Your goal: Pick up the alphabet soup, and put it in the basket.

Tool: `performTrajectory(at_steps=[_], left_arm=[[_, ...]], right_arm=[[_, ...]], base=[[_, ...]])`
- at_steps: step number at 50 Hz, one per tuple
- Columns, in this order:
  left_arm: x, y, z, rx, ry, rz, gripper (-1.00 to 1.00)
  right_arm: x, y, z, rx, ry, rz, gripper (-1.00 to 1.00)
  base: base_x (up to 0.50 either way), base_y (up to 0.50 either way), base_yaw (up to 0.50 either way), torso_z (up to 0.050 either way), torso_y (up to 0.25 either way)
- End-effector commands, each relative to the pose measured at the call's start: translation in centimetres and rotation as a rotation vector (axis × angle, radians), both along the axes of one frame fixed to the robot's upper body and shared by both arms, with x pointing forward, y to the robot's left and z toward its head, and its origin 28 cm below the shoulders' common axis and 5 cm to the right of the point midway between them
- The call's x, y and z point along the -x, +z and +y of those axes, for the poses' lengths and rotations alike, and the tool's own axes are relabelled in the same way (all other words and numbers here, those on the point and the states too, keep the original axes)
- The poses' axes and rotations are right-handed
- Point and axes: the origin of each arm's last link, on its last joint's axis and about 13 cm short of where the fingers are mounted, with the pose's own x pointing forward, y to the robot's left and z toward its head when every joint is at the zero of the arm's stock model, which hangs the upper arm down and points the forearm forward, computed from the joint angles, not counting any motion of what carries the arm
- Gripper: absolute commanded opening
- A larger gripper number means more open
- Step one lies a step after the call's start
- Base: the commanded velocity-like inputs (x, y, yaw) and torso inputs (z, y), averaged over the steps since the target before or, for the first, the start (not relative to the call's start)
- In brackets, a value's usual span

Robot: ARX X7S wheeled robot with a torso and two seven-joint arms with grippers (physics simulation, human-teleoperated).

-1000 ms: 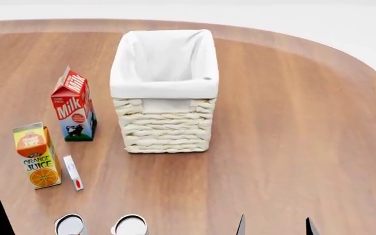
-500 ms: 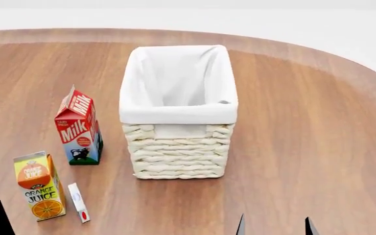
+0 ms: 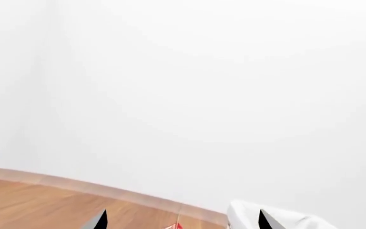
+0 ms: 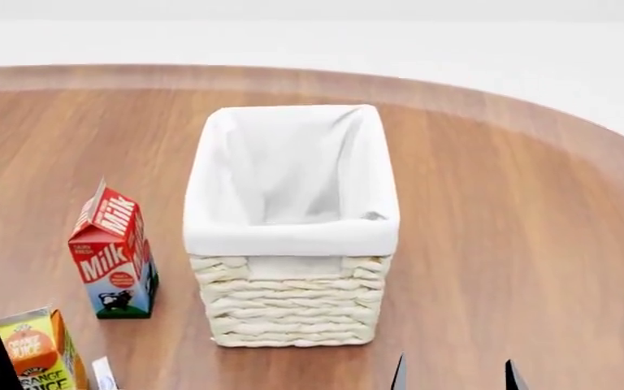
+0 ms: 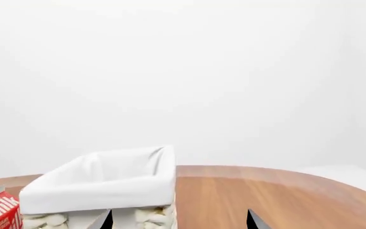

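The alphabet soup is out of view in every frame. The cream woven basket (image 4: pixel 290 237) with its white cloth lining stands upright in the middle of the wooden table (image 4: pixel 507 203), and nothing shows inside it. It also appears in the right wrist view as the basket (image 5: pixel 100 186) and in the left wrist view as a white cloth corner (image 3: pixel 285 222). My left gripper (image 3: pixel 181 222) is open with nothing between its fingers. My right gripper (image 4: pixel 457 379) is open too, low and just right of the basket's front, with its tips well apart (image 5: pixel 179 221).
A red milk carton (image 4: pixel 111 256) stands left of the basket. An orange juice carton (image 4: pixel 32 351) and a small white box (image 4: pixel 104 375) sit nearer me on the left. The table's curved edge (image 4: pixel 572 122) runs behind and to the right.
The head view has shifted, so the basket and cartons sit lower in it. Two round can tops at the bottom edge one second ago have left the view. The grippers' tips have held their places.
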Motion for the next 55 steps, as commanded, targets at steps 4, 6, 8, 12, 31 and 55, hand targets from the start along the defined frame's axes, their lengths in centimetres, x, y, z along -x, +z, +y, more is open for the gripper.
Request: performTrajectory(at_steps=[4,6,8,12,31,55], left_arm=[[0.0,0.0,0.0,0.000,0.001,-0.002,1.00],[0.0,0.0,0.0,0.000,0.001,-0.002,1.00],[0.0,0.0,0.0,-0.001,0.001,-0.002,1.00],[0.0,0.0,0.0,-0.001,0.001,-0.002,1.00],[0.0,0.0,0.0,0.000,0.000,-0.002,1.00],[0.0,-0.1,0.1,0.002,0.002,0.001,1.00]], right_arm=[[0.0,0.0,0.0,0.001,-0.001,0.001,1.00],[0.0,0.0,0.0,0.001,0.000,0.000,1.00],[0.0,0.0,0.0,0.001,0.000,0.001,1.00],[0.0,0.0,0.0,0.002,0.000,0.002,1.00],[0.1,0.0,0.0,-0.014,0.013,-0.020,1.00],[1.5,0.1,0.0,0.018,0.297,0.010,1.00]], base=[[0.25,0.00,0.00,0.000,0.000],[0.25,0.00,0.00,0.000,0.000],[0.25,0.00,0.00,0.000,0.000],[0.25,0.00,0.00,0.000,0.000],[0.15,0.00,0.00,0.000,0.000],[0.00,0.00,0.00,0.000,0.000]])
